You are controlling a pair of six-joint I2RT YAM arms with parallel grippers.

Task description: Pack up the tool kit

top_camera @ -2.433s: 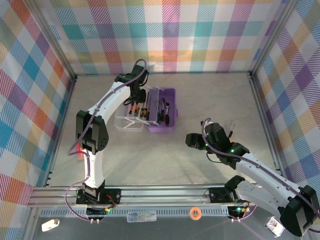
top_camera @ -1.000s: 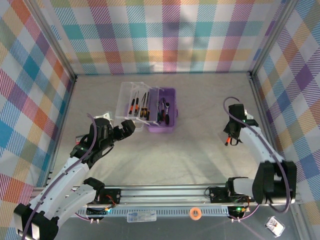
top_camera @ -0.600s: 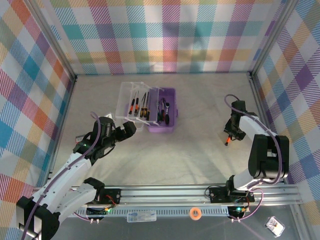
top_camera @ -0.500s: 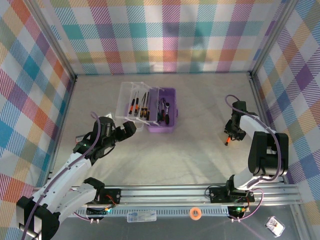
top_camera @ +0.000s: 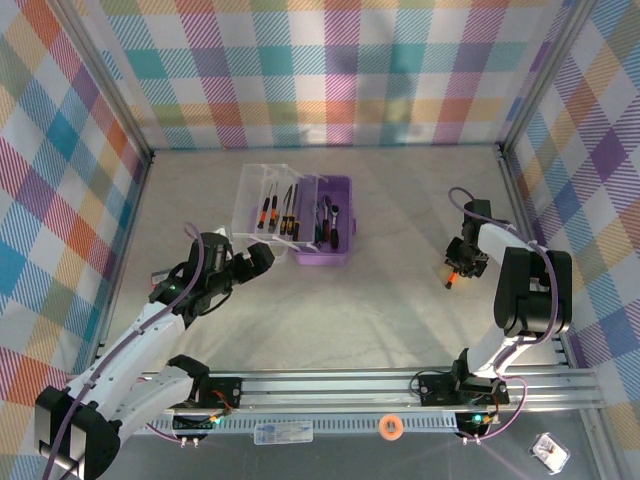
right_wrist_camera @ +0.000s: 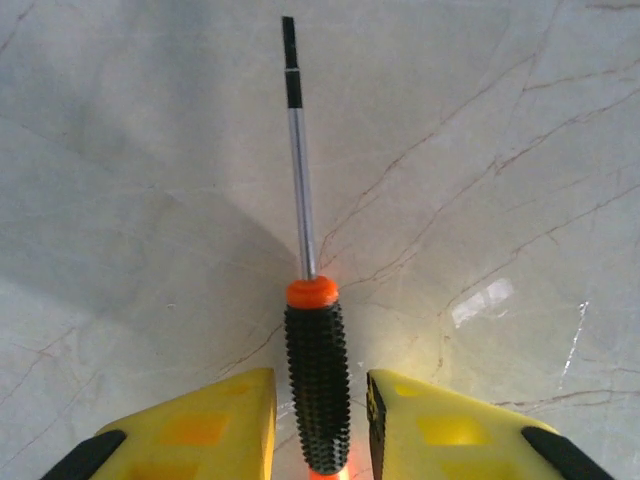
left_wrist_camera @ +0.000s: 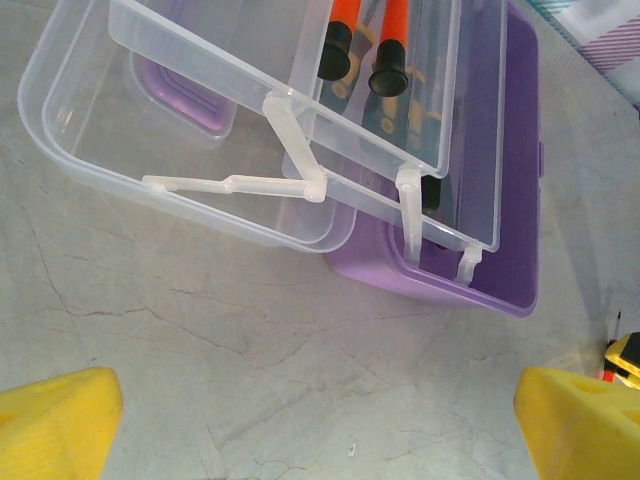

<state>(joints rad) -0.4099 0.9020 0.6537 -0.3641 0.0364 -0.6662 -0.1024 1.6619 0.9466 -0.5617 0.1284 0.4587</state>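
A lilac-purple tool kit case stands open toward the back of a pale, marble-veined worktop, left of centre. Its clear lid lies open to the left, and a clear tray is raised on slim hinged arms above the purple base. Orange-handled screwdrivers with black end caps lie side by side in that tray, and further tools rest in the base beneath. The left gripper hovers just in front of the lid's near corner, jaws spread wide and holding nothing. From its wrist camera the two yellow fingertips sit at the lower corners of the view with bare worktop between them. Well apart from the case, near the right-hand edge, a loose screwdriver lies flat on the worktop. It has a black knurled handle, an orange collar and a slim steel shaft tipped in black. The right gripper is down over it, its yellow jaws drawn in close on either side of the handle. A thin strip of worktop shows at each flank, so the jaws are parted and not clamped on the handle. The shaft points straight away from the jaws. Plaid panels wall in the scene.
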